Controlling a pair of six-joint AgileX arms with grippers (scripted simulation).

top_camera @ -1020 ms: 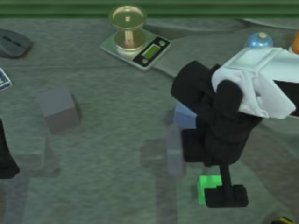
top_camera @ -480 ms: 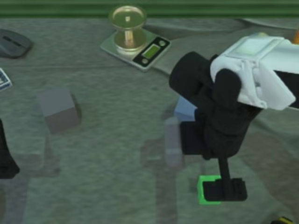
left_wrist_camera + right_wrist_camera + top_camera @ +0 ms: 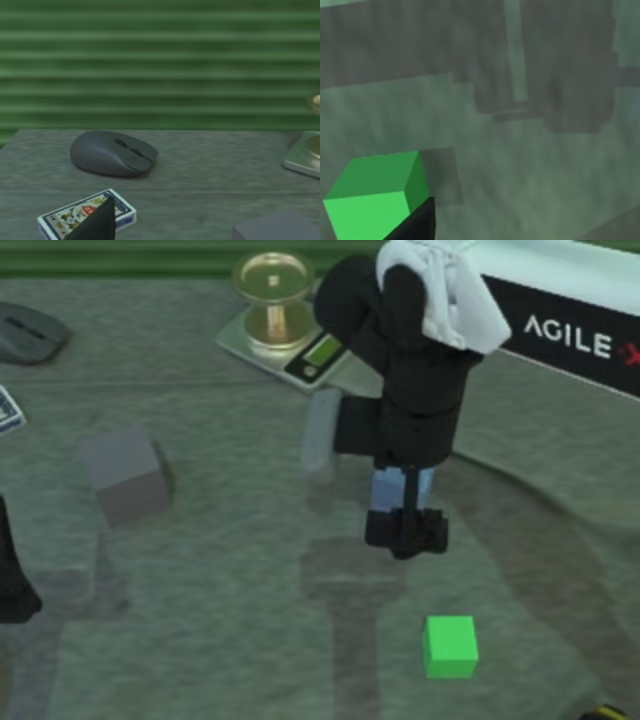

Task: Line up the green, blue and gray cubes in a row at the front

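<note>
The small green cube (image 3: 450,646) rests alone on the table at the front right, and it also shows in the right wrist view (image 3: 370,195). My right gripper (image 3: 405,532) hangs open and empty behind it, above the light blue cube (image 3: 385,490), which the arm mostly hides. One dark fingertip (image 3: 417,225) shows beside the green cube. The large gray cube (image 3: 125,472) stands at mid left, and its corner shows in the left wrist view (image 3: 280,227). My left arm (image 3: 10,580) is parked at the left edge.
A kitchen scale (image 3: 290,340) carrying a gold spool stands at the back centre. A dark mouse (image 3: 30,332) and a card box (image 3: 8,408) lie at the back left. A yellow-black object (image 3: 605,710) peeks in at the front right corner.
My right gripper let go of the green cube at the front, then rose and swung back and left over the blue cube. The left arm has not moved.
</note>
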